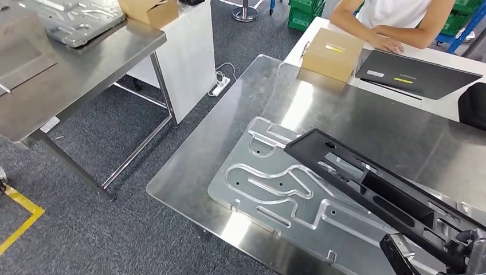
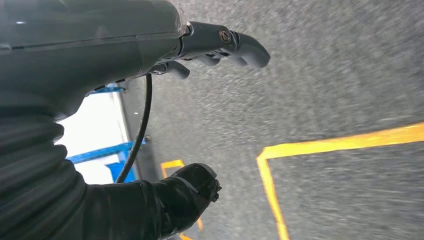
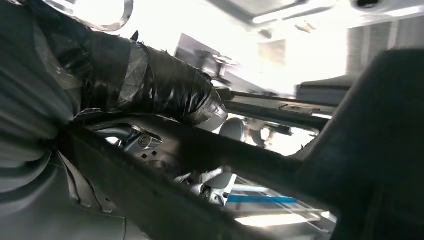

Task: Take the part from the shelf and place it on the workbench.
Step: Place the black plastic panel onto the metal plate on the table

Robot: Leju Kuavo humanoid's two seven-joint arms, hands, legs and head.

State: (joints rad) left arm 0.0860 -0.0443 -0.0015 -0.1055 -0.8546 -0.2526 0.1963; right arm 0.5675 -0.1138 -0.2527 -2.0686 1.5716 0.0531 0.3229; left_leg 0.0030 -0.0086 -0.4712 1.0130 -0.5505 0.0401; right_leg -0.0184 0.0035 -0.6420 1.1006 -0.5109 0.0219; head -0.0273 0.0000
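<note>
- Over the workbench [image 1: 240, 97], my right hand [image 1: 467, 247] grips the near end of the long black part [image 1: 367, 186], which hangs tilted above the grooved metal plate [image 1: 269, 189].
- I judge the part stiff, fairly light plastic, but long, so it levers hard against a grip at one end.
- Its slotted frame gives edges to hook fingers round; nearer the middle would balance better.
- My left hand [image 2: 210, 42] hangs over the floor, fingers loosely curled, holding nothing.
</note>
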